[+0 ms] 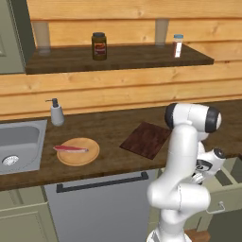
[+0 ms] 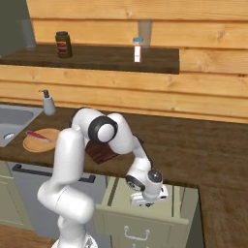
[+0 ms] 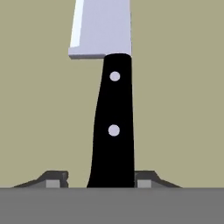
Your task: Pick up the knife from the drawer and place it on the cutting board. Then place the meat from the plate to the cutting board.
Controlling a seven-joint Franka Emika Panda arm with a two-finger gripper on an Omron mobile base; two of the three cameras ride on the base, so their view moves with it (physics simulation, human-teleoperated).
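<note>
The knife (image 3: 113,109), silver blade and black handle, lies flat on the floor of the open drawer (image 2: 140,225). My gripper (image 3: 101,177) hangs down inside the drawer (image 1: 227,184) with the handle between its fingertips. The right one is at the handle's edge and the left one stands a small gap away, so the jaws are still open. From the right base view the gripper (image 2: 145,201) is low in the drawer. The dark cutting board (image 1: 144,139) lies bare on the counter. Left of it the meat (image 1: 71,149) rests on the round plate (image 1: 82,159).
A sink (image 1: 19,142) and a soap dispenser (image 1: 56,113) sit at the counter's left. A wall shelf carries a jar (image 1: 99,46) and a small bottle (image 1: 177,46). Below the counter is a grey panel with a long dark bar handle (image 1: 101,182).
</note>
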